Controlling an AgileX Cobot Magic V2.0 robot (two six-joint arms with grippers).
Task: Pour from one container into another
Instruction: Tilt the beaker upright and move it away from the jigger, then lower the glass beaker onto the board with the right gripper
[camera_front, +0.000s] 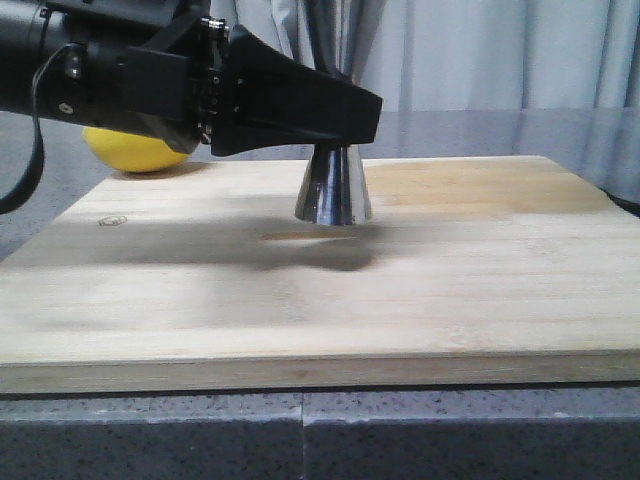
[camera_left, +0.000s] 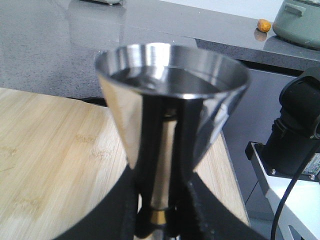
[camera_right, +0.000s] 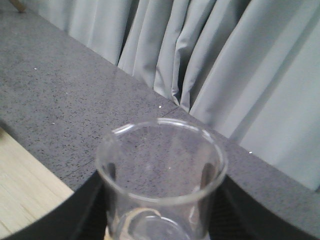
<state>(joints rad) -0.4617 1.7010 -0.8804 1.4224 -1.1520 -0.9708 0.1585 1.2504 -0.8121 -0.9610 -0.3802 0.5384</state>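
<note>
While the steel jigger (camera_front: 333, 185) is held above the wooden board (camera_front: 470, 280), it is clamped at its gold-banded waist by the left jaws (camera_left: 159, 212), and the glass beaker (camera_right: 161, 175) is held upright in the right jaws (camera_right: 160, 220), out of the front view. A spill is judged likely if the beaker is tipped before its spout is brought over the jigger's rim, or if the jigger is nudged. A lemon (camera_front: 140, 150) lies behind the left arm, on the grey desk (camera_front: 450, 130); nothing is seen blocking the jigger's mouth.

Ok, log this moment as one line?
left gripper: shut on jigger, held above board | right gripper: shut on beaker, upright | pour: not yet
</note>
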